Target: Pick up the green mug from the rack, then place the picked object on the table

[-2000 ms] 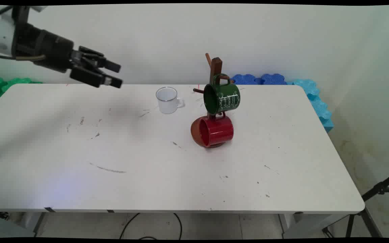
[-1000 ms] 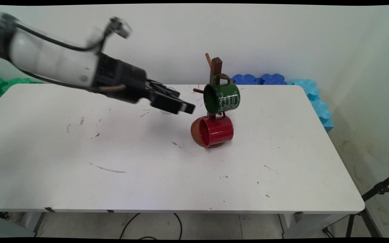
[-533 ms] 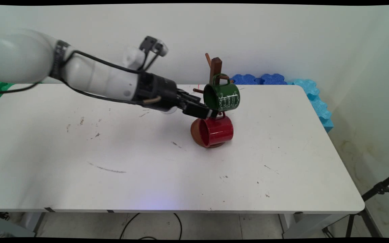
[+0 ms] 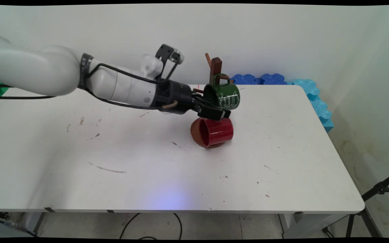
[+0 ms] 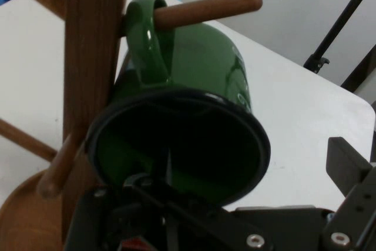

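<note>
I've got the gripper point(image 4: 218, 114) right up against the mug stand point(image 4: 216, 67), with the arm reaching in low from the left across the white desk point(image 4: 147, 162). In the main view the gripper's tip sits just under the green mug point(image 4: 222, 96), between it and the red mug point(image 4: 214, 131) below. The green mug hangs by its handle on a wooden peg of the stand, its mouth tipped down and to the left, toward the gripper. From the hand camera, the green mug point(image 5: 188, 121) fills my view: its dark mouth faces the lens, the handle loops over the peg point(image 5: 205, 9), and the stand's upright post point(image 5: 94, 69) runs down the left side. One finger point(image 5: 352, 174) stands off to the right, clear of the mug's rim, so the gripper looks spread apart, with nothing clamped. The other finger's place I can't make out. The red mug hangs by its handle from a lower peg of the stand, mouth toward the left.
</note>
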